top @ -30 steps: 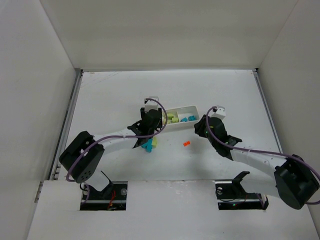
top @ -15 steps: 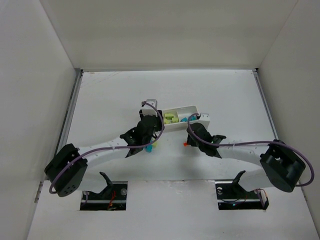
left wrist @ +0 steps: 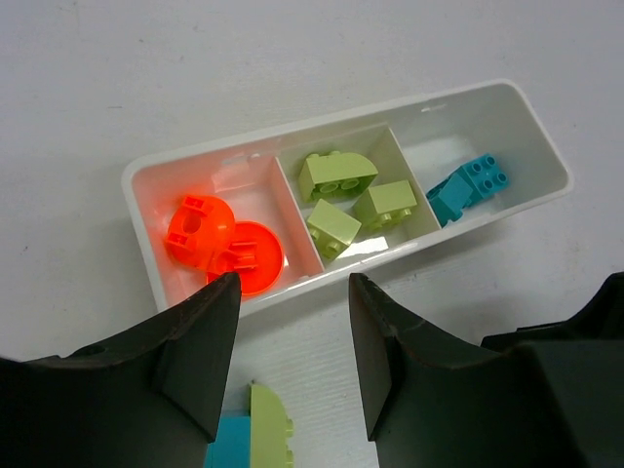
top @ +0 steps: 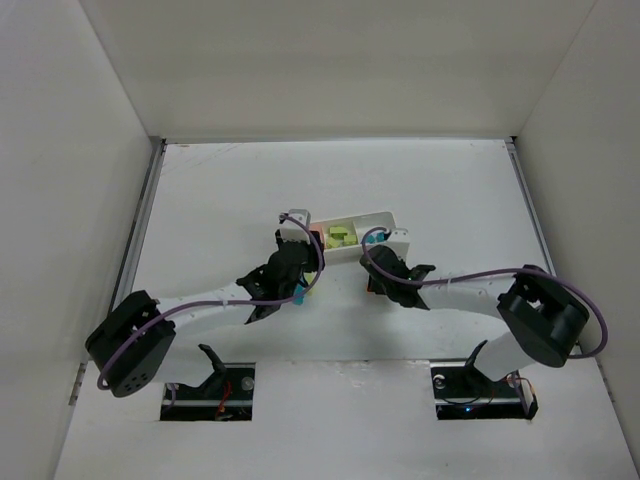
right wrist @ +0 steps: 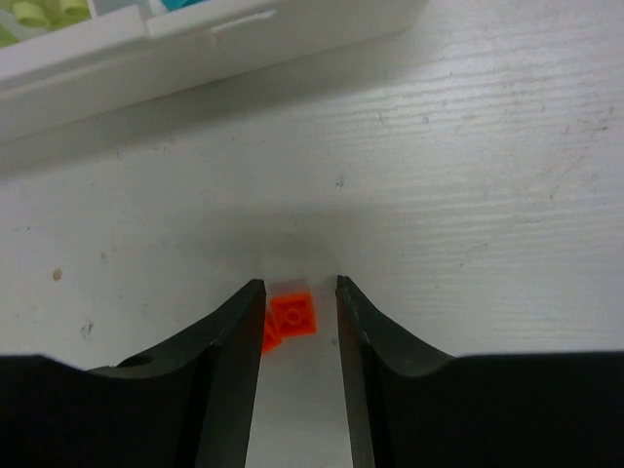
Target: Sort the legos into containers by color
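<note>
A pick of the orange brick (right wrist: 292,314) is in hand. The right pincer (right wrist: 298,285) is set narrowly astride it on the table (right wrist: 487,195), and the jaws are not seen to touch it. Closing, lifting and carrying toward 12 o'clock, to the tray (right wrist: 195,54), is judged to be called for next. Most clearly in the left wrist view is the sorting shown: orange, green and cyan pieces are kept in separate compartments. There the left pincer (left wrist: 292,281) is held moderately wide and empty, with a green brick (left wrist: 271,419) and a cyan brick (left wrist: 232,456) loose at 6 o'clock.
</note>
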You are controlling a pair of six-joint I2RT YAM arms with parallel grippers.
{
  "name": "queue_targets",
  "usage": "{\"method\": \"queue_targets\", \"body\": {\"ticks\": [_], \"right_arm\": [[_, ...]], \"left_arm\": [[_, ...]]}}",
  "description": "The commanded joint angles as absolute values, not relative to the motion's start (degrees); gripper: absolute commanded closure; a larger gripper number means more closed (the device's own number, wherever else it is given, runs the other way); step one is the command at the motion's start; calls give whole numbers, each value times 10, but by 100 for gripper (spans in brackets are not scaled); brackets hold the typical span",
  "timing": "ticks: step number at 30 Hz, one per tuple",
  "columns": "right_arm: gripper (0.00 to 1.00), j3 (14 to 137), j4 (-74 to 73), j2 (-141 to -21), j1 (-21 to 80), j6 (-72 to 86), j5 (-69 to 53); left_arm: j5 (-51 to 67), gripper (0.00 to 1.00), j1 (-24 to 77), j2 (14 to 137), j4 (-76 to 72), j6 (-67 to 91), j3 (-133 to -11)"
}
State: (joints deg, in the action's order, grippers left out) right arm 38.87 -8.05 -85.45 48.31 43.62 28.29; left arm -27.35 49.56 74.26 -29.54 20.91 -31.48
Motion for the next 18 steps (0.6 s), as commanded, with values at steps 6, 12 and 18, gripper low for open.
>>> {"method": "queue_targets", "body": {"ticks": [6, 12, 18], "right_arm": [[61, 407, -125, -864, 503, 478, 320], [66, 413, -156, -872, 508, 485, 339], [67, 420, -158, -885, 513, 482, 342]], "left_arm": [[-257, 54, 493, 706, -337, 216, -300], [-255, 54, 493, 701, -337, 216, -297], [-255, 54, 491, 699, -337, 217, -294]]}}
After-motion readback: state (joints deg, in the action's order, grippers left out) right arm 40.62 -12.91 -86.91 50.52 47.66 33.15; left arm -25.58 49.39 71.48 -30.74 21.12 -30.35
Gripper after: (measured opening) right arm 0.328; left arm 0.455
